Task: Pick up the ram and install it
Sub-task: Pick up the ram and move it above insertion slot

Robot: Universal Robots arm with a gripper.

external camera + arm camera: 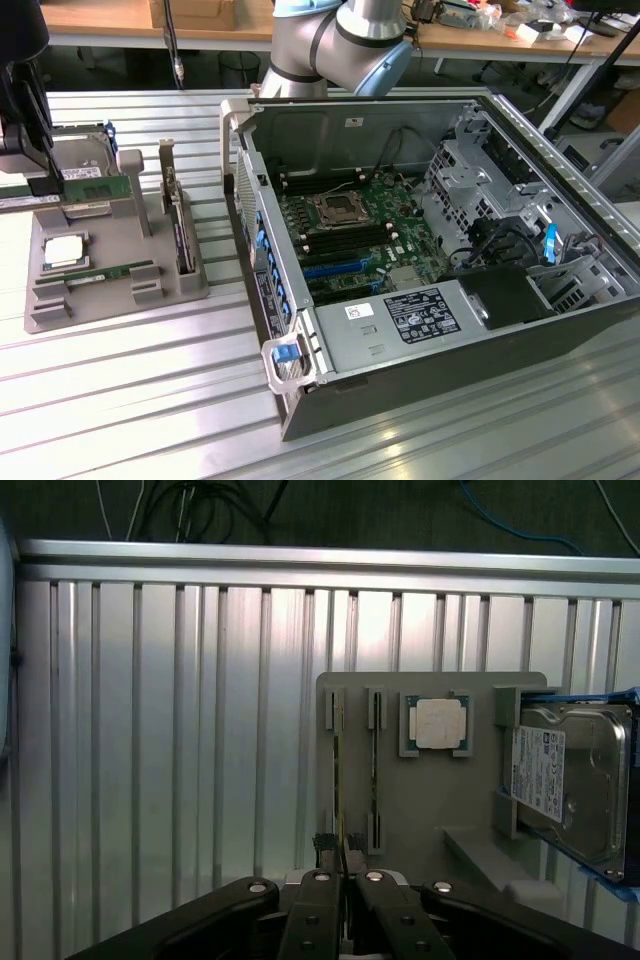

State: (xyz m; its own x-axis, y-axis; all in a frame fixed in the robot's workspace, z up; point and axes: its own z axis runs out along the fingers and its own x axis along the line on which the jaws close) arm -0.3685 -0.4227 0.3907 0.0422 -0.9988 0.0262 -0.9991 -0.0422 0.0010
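Ribbed metal table (pixel 120 400): ram (pixel 100 188) tight between jaws.

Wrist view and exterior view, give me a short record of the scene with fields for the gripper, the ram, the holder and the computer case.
gripper: gripper shut on the ram
ram: edge-on between the fingers, at the gray holder, not in the case
second stick: lying in a holder slot
holder also carries: processor chip, hard drive, expansion card
computer case: open, motherboard exposed, at the exterior view's right
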